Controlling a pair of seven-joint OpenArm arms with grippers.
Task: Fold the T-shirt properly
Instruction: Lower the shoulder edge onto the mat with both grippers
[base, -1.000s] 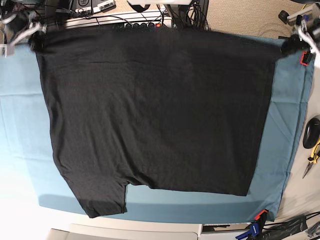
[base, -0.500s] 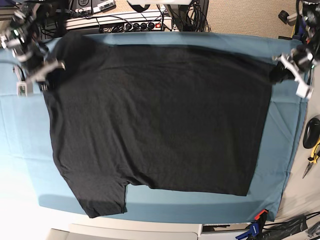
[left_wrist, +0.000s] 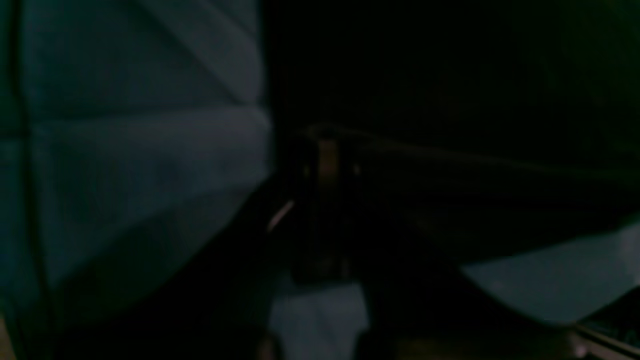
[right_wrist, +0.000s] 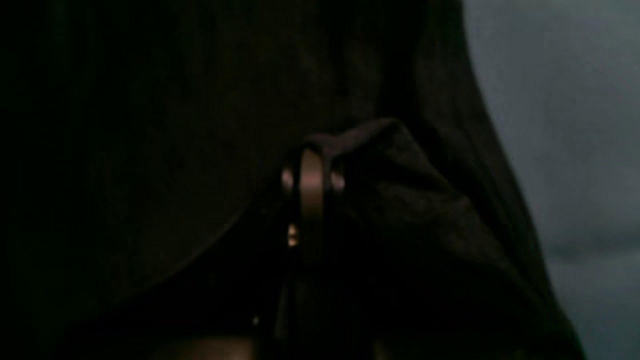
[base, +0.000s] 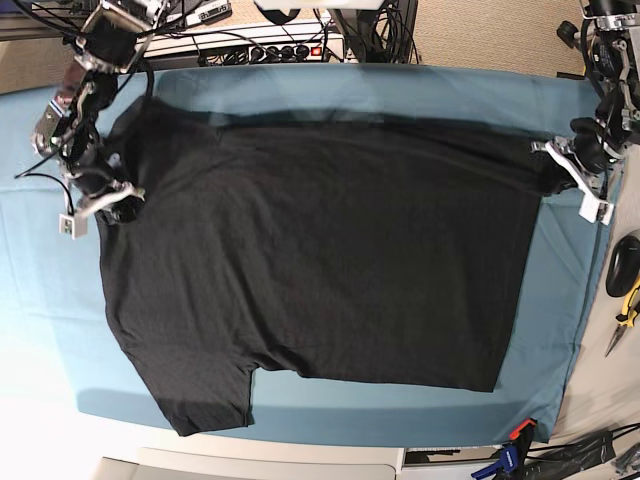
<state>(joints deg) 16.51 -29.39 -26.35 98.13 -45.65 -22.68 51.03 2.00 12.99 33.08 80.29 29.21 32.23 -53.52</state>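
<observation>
On the left side of the base view, the right gripper (base: 118, 205) is low over the teal table cloth (base: 40, 260) and it is clenched on the left upper corner of the T-shirt (base: 320, 250). In the right wrist view the two fingers (right_wrist: 311, 185) are pressed together, with a bunched piece of the black fabric (right_wrist: 400, 200) pinched between them, and the cloth is grey-blue at the right edge of that view.

The T-shirt is spread flat over the middle of the table cloth and covers most of it. It is black and plain. One short sleeve (base: 200, 400) lies at the lower left, near the front edge of the table. The upper edge of the shirt goes from one gripper to the other, with a strip of teal cloth above it.

On the right side of the base view, the left gripper (base: 560, 165) is clenched on the right upper corner of the shirt. The left wrist view is very dark; there the closed fingers (left_wrist: 327, 160) hold a taut black edge (left_wrist: 475, 165), and the cloth (left_wrist: 140, 150) shows at the left.

Beyond the right edge of the cloth lie a black computer mouse (base: 623, 262) and yellow-handled pliers (base: 626, 312)
</observation>
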